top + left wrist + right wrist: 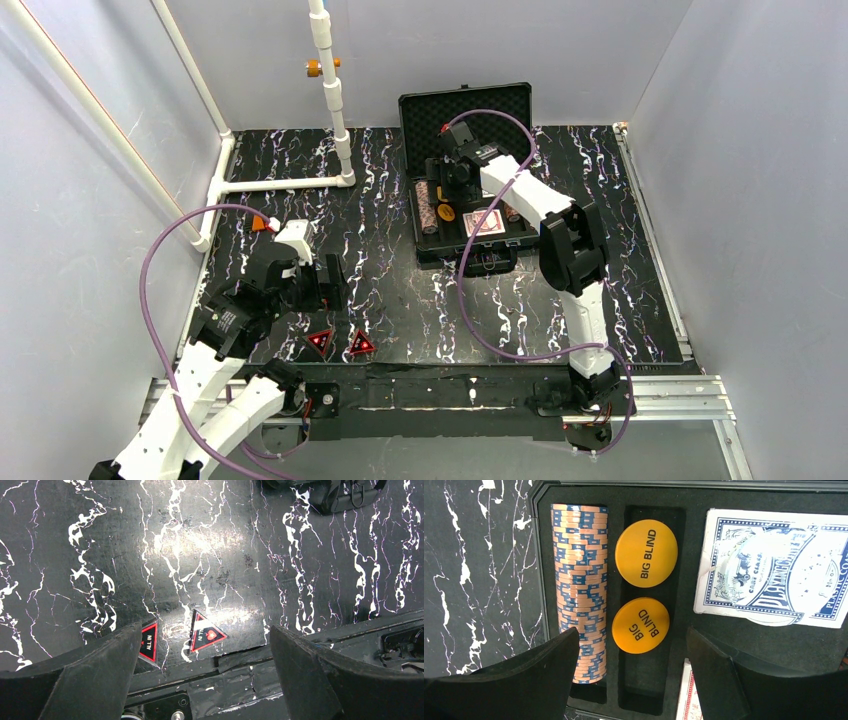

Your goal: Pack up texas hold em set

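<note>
In the top view the right arm (525, 190) covers much of the open case (465, 112), which sits at 1 o'clock on the bench (400, 290) with its lid raised. From the right wrist, a red-backed deck (688, 696) is cut off at 6 o'clock, and the blue deck (774, 567) runs off the frame at 3 o'clock. The chip stack (579, 590) lies in its slot beside two orange discs (646, 553), its lower end behind a right finger (514, 680). The right jaws are spread wide above the tray, holding nothing. The left jaws, equally spread and empty, hang over two triangles (206, 634) at 7 o'clock on the bench. One triangle is partly hidden by a left finger (85, 680).
</note>
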{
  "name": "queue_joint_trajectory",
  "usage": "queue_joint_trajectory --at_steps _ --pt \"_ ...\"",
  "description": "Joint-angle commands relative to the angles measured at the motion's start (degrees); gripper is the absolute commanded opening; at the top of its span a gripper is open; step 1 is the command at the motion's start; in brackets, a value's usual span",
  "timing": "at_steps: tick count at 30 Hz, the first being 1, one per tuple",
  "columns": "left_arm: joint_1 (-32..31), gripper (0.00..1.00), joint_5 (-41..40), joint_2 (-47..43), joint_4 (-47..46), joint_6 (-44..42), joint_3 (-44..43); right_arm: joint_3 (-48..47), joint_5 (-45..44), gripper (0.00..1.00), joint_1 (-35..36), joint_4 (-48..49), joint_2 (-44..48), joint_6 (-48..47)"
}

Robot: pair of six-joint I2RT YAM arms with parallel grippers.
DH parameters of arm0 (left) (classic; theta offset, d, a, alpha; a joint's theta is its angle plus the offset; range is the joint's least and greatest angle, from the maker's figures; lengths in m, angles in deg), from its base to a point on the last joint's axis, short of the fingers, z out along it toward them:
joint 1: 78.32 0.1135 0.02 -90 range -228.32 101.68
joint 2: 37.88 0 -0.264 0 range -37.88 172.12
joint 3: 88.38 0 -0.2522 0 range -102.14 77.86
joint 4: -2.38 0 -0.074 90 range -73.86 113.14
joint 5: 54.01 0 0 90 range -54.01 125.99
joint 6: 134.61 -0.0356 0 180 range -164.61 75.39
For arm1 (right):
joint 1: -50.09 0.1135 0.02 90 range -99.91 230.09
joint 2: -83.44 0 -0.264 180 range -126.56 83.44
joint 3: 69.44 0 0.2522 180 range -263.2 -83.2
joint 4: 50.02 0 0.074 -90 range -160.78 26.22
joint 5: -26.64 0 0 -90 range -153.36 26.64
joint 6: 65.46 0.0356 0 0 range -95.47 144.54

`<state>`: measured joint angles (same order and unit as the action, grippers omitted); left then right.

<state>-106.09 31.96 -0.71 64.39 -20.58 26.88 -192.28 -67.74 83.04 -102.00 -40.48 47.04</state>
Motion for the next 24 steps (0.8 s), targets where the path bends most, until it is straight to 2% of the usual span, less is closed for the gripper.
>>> queue_joint_trajectory --at_steps 1,10,15,19,24 --pt "0.26 0.99 -0.53 0.19 0.45 -0.46 0.62 -2.08 -0.97 0.86 -0.34 -1.21 3.14 -0.27" --pt "0.26 0.99 -0.52 0.25 0.47 -0.39 0.71 3.91 -0.63 0.86 -0.08 0.54 12.57 -0.87" --pt "0.26 0.99 -0.82 -0.05 0.44 -0.39 0.71 12.39 0.08 0.87 0.42 3.34 20.93 -0.97" --pt "0.24 0.99 -0.97 -0.06 0.52 -0.18 0.72 22.04 0.59 0.95 0.73 6.33 29.11 -0.11" --pt "0.26 0.99 -3.45 -0.71 2.19 1.03 -0.29 30.74 1.25 0.95 0.97 7.51 37.87 1.00"
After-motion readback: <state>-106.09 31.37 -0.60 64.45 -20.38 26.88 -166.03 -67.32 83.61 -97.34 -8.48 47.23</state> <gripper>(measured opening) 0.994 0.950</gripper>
